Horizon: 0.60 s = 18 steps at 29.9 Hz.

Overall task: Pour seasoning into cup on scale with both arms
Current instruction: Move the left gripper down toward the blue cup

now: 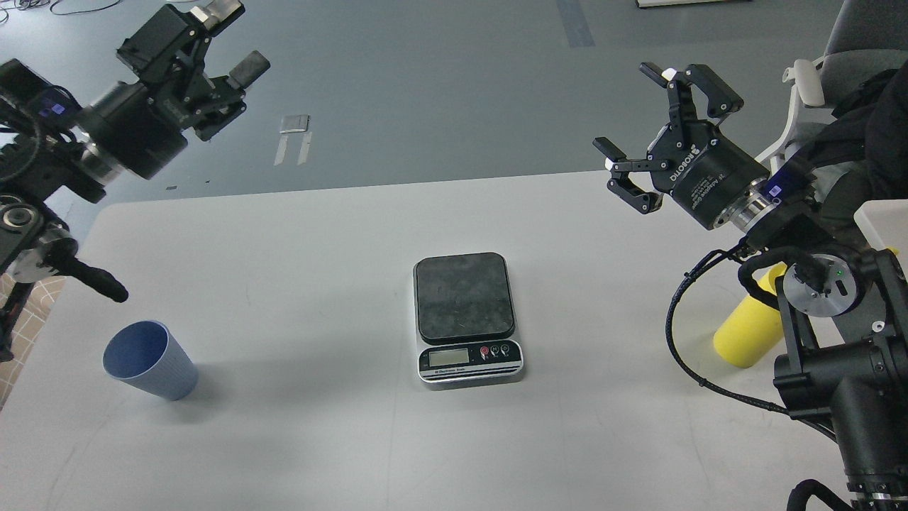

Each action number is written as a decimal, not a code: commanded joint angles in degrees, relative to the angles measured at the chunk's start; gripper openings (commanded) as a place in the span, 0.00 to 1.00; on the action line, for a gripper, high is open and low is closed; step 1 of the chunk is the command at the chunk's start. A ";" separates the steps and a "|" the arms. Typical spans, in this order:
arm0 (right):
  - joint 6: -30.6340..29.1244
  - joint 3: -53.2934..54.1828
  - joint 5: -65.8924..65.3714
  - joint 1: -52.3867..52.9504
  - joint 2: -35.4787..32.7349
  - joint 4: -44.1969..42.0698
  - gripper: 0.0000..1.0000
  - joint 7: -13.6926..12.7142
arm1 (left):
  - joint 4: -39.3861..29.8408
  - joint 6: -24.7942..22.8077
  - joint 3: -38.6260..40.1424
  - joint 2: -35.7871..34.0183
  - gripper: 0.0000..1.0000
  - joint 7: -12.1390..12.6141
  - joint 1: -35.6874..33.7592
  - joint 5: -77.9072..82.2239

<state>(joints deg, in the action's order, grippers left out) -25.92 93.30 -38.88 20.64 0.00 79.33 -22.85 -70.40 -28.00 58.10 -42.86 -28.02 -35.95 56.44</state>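
Observation:
The scale (466,312) lies in the middle of the white table (340,234), its black platform bare. The dusty-blue ribbed cup (149,360) stands on the table at the front left, in full view. The yellow seasoning bottle (750,328) stands at the right, its upper part hidden behind my right arm. My left gripper (221,35) is open and empty, high at the upper left, far above and behind the cup. My right gripper (649,113) is open and empty, raised over the table's back right, above the bottle.
A grey chair (851,42) with dark cloth on it stands at the far right. A checked tan object (32,319) sits off the table's left edge. A white box edge (883,220) shows at the right. Grey floor lies beyond the table.

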 commanded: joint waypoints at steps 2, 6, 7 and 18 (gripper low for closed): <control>-0.01 0.04 0.04 -0.16 0.00 -0.05 1.00 0.00 | -2.90 0.00 -0.62 -8.37 0.99 0.02 1.84 1.13; -0.01 0.04 0.04 -0.16 0.00 -0.05 1.00 0.00 | -7.02 0.00 -0.44 -17.14 0.99 0.02 8.24 5.94; -0.01 0.04 0.04 -0.16 0.00 -0.05 1.00 0.00 | -7.03 0.00 -0.35 -18.30 0.99 0.02 9.31 7.18; -0.10 0.30 0.04 -1.56 0.00 -0.40 1.00 0.00 | -5.19 30.32 -1.14 -30.53 0.98 0.02 33.98 29.32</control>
<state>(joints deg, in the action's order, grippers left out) -26.03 93.52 -38.84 19.36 0.00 78.99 -22.85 -76.29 -10.66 57.47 -72.19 -28.01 -9.81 80.21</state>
